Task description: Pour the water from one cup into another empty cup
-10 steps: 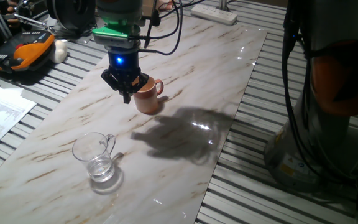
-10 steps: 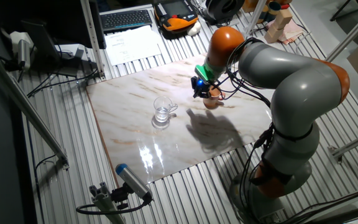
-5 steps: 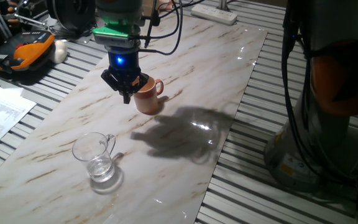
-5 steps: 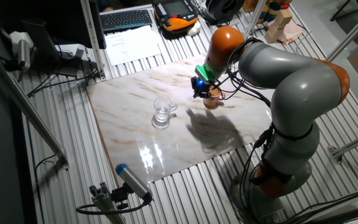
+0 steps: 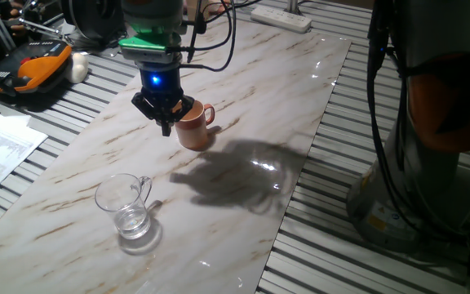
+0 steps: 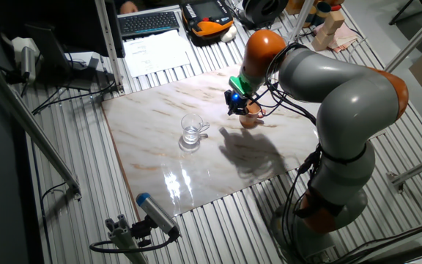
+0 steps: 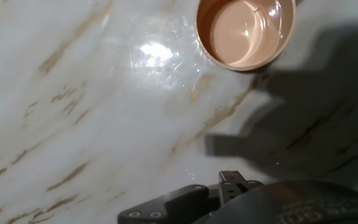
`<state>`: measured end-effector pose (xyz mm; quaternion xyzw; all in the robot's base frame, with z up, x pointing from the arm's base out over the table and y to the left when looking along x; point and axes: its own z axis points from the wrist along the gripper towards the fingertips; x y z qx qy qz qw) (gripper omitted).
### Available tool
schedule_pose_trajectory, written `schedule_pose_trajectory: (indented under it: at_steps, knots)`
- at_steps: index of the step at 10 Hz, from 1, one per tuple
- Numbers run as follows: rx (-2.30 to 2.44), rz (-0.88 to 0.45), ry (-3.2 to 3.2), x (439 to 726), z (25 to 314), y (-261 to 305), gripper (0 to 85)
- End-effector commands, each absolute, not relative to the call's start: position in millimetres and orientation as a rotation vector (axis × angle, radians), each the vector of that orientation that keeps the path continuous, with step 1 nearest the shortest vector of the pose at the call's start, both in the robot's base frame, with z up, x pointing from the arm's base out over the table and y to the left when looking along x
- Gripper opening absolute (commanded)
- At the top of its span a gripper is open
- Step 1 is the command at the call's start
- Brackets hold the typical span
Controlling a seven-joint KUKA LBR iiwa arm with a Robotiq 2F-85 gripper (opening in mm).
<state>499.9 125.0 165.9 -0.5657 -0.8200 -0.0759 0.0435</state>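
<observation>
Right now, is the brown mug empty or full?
Empty. The hand view looks straight into the brown mug and shows its bare, lighter bottom. It stands upright.

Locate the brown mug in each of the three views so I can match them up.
One fixed view: brown mug upper centre, just behind the tool.
The other fixed view: mug right of centre, under the arm's wrist.
Hand view: mug at the top edge, seen from above.
Shared landmark: the marble tabletop, with the arm's shadow beside the mug.
</observation>
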Motion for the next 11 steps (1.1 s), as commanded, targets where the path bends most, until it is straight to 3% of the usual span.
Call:
schedule_pose_trajectory:
  at_steps: [1,9,11]
  knots:
    - [-1.715,-0.234,-2.514,500.0,166.0,124.7,0.0]
    - [-1.636,-0.14,-2.559,500.0,166.0,124.7,0.0]
    - [-1.561,-0.183,-2.584,500.0,166.0,124.7,0.0]
